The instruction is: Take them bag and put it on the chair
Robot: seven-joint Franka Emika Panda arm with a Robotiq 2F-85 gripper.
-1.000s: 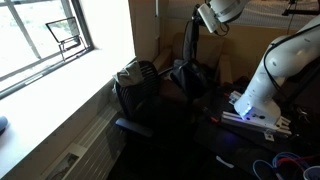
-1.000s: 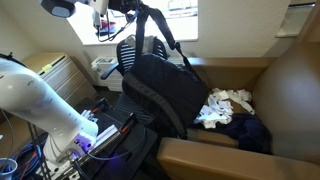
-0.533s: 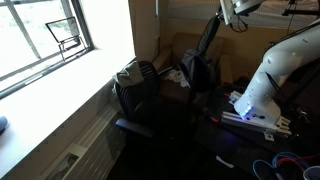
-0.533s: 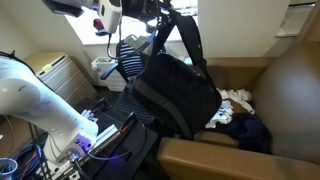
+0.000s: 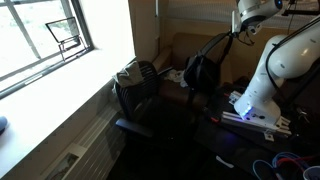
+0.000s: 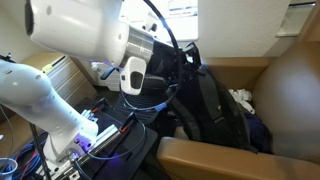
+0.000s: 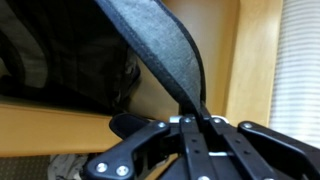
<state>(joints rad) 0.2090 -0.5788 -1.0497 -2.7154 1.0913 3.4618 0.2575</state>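
Observation:
The bag (image 5: 200,72) is a black backpack that rests on the brown armchair with its strap (image 5: 225,42) held up. My gripper (image 5: 243,24) is shut on that strap, high up at the right. In the wrist view the grey strap (image 7: 165,50) runs down into my closed jaws (image 7: 198,118), with the bag's body (image 7: 60,60) at the left. In an exterior view the bag (image 6: 215,110) rests behind my white wrist (image 6: 90,40). The chair (image 5: 135,85) is a black office chair by the window, to the left of the bag and apart from it.
A window (image 5: 45,35) and a white sill run along the left. The arm's base (image 5: 250,110) stands on a stand at the right, with blue cables (image 5: 290,163) below. White cloths (image 6: 243,98) lie on a brown armchair (image 6: 290,90) behind the bag.
My gripper has carried the bag by its strap to the right and away from the chair. The bag has swung with it. In an exterior view my wrist now fills the foreground.

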